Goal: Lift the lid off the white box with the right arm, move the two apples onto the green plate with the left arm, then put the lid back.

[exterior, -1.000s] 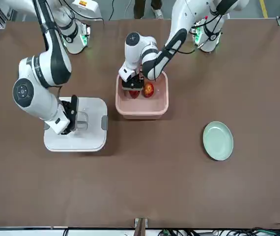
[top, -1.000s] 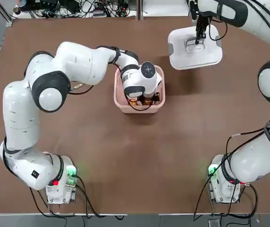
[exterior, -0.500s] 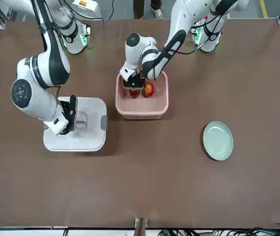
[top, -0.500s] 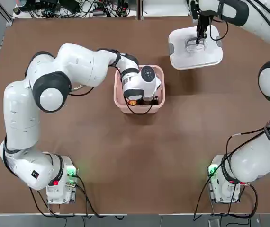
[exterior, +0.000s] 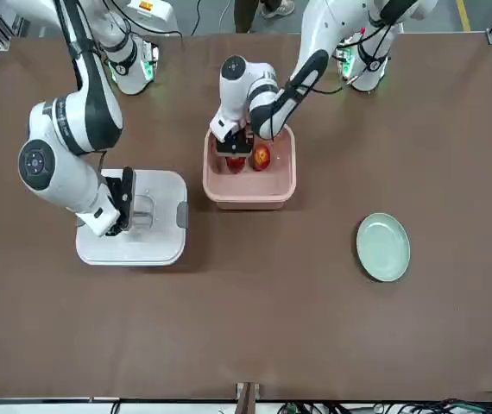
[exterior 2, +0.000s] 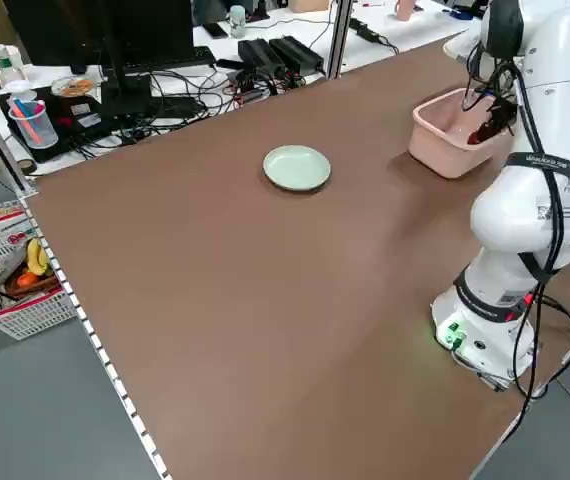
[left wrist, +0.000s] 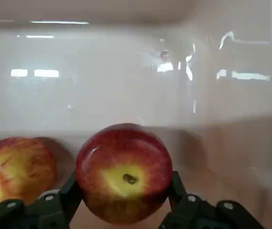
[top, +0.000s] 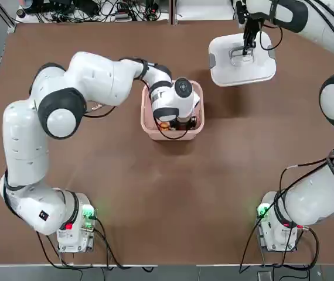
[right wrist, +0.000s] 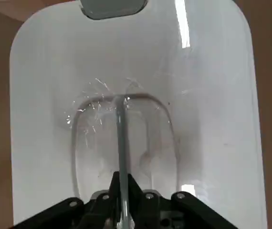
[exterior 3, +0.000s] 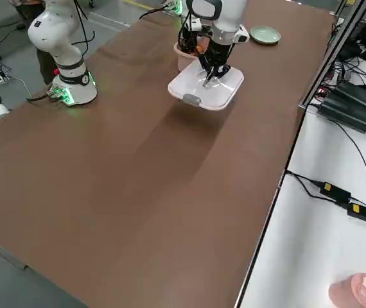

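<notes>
Left wrist view: the left hand (left wrist: 124, 210) clamps one apple (left wrist: 124, 172) inside the white box (exterior: 250, 191). The right hand (right wrist: 120, 202) pinches the lid (right wrist: 131, 105) handle.

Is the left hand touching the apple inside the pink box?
Touching. The left wrist view shows the left hand with a finger pressed against each side of the apple, no gap, inside the box.

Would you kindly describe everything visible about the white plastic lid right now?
The white rounded-square plastic lid is held up above the brown table, apart from the pink tub. It looks glossy, with grey clips on two opposite sides. The right gripper is shut on its raised central handle.
</notes>
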Robot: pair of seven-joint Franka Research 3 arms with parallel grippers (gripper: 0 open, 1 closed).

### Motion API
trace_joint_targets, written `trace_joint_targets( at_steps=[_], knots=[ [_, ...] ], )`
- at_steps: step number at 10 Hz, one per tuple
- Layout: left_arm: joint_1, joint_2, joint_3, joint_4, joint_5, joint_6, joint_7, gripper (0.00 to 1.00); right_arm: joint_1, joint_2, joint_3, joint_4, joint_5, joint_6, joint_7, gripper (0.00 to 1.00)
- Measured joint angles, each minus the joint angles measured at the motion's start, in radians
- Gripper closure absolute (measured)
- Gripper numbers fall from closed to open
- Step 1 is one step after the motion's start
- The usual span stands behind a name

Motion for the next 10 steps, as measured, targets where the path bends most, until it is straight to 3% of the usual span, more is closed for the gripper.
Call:
trace_joint_targets(
  at_steps=[2, 4, 8, 10],
  knots=[
    [0.072, -0.073, -0.085, 0.049, -0.084, -0.125, 0.015, 0.24, -0.002, 0.000, 0.000, 0.000, 0.000, 0.000, -0.012, 0.94],
    [0.232, -0.143, -0.212, 0.071, -0.105, -0.253, 0.050, 0.24, -0.005, 0.000, 0.000, 0.000, 0.001, -0.001, -0.016, 0.94],
    [0.753, -0.166, -0.513, 0.169, -0.111, -0.484, 0.355, 0.24, -0.008, 0.000, 0.001, 0.001, 0.004, -0.001, -0.020, 0.94],
    [0.944, -0.162, -0.560, 0.134, -0.097, -0.499, 0.499, 0.24, -0.008, 0.000, 0.002, 0.001, 0.005, -0.002, -0.022, 0.94]
  ],
)
